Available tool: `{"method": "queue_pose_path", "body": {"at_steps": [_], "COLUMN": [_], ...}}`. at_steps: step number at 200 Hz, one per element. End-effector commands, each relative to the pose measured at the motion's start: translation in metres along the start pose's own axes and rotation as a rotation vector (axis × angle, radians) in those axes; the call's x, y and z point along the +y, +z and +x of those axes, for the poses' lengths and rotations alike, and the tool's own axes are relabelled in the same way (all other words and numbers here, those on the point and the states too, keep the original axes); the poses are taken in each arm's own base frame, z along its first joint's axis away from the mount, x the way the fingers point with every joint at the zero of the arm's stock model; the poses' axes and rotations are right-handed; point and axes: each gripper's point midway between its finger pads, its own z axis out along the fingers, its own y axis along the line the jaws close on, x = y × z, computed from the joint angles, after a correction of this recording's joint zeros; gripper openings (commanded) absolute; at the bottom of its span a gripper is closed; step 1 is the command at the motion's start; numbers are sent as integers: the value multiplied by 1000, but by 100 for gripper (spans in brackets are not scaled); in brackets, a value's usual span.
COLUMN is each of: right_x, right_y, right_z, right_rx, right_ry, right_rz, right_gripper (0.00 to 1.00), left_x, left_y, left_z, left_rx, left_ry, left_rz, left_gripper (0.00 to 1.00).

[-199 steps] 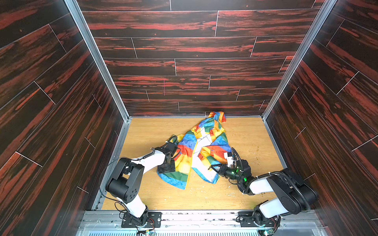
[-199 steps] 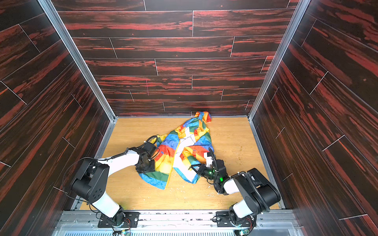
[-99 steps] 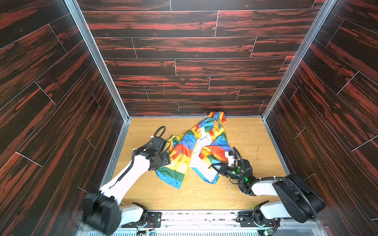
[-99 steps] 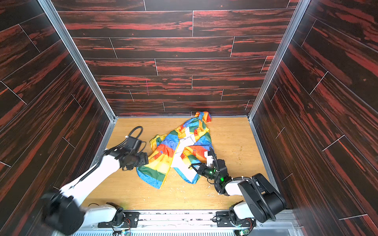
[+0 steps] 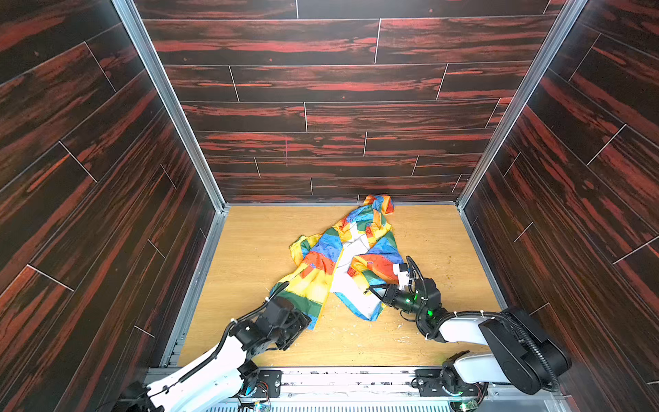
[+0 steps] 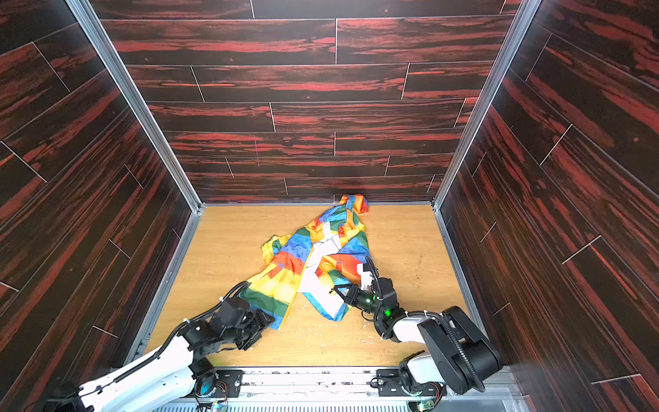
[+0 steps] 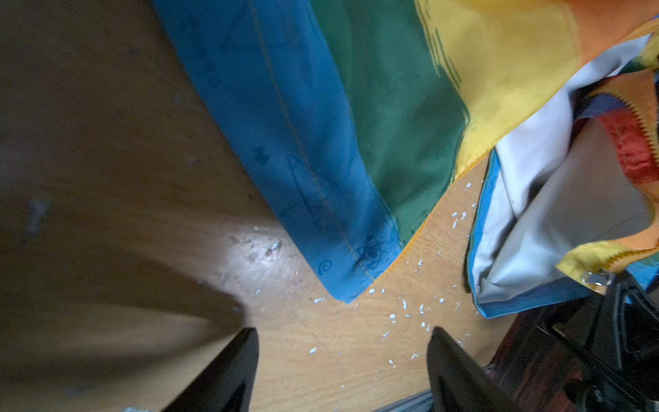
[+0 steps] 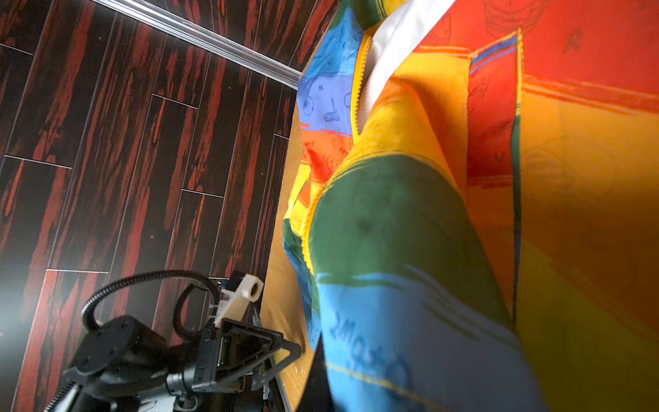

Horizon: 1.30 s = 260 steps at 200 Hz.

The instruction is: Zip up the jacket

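beside the jacket (image 5: pixel 321 265), the left arm (image 5: pixel 221 356) sits low, fingers (image 7: pixel 228 371) spread.

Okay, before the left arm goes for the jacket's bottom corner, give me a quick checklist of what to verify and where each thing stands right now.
1. Left gripper open and empty: ok, fingertips apart with nothing between them.
2. Blue hem corner of the jacket lined up with the open jaws: ok, it lies flat just ahead of them, untouched.
3. Right gripper holding the other front panel: ok, shut on its lower edge.
4. Zipper pull located: ok, a silver tab beside the right gripper.
5. Front closed: not ok, the panels are spread and the white lining shows.
6. Right grip exactly on the zipper tape: cannot tell, fabric hides the fingertips.
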Motion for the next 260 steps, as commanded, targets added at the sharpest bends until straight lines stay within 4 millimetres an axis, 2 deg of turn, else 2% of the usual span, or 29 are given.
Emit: {"method": "queue_pose_path", "body": {"at_steps": [1, 27, 65, 101, 115, 166, 217, 260], "right_x": [10, 10, 11, 12, 13, 15, 16, 17], "right_y": [1, 3, 4, 4, 4, 6, 6, 7], "right_z": [-5, -7, -9, -10, -10, -11, -11, -12], "right_rx": [-17, -19, -22, -23, -21, -15, -11, -9], "right_ry": [-27, -25, -23, -26, -26, -30, -32, -36], "right_rz": [-24, -26, -29, -28, -26, -30, -30, -29], "right_gripper": [0, 0, 0, 0, 0, 0, 0, 0], "left_x": [-10, -12, -14, 9, 14, 12, -6, -36], "left_y": [1, 6, 24, 41, 41, 29, 16, 22], "left_z": [-7, -7, -4, -3, -6, -28, -47, -36], "left_rx": [-46, -44, -40, -86, -118, -270, -388, -330], "left_ry": [-161, -172, -193, -213, -194, -114, -59, 24], "left_rz": [86, 84, 84, 39, 28, 47, 115, 191], "left_gripper": [77, 77, 74, 72, 72, 72, 74, 75]}}
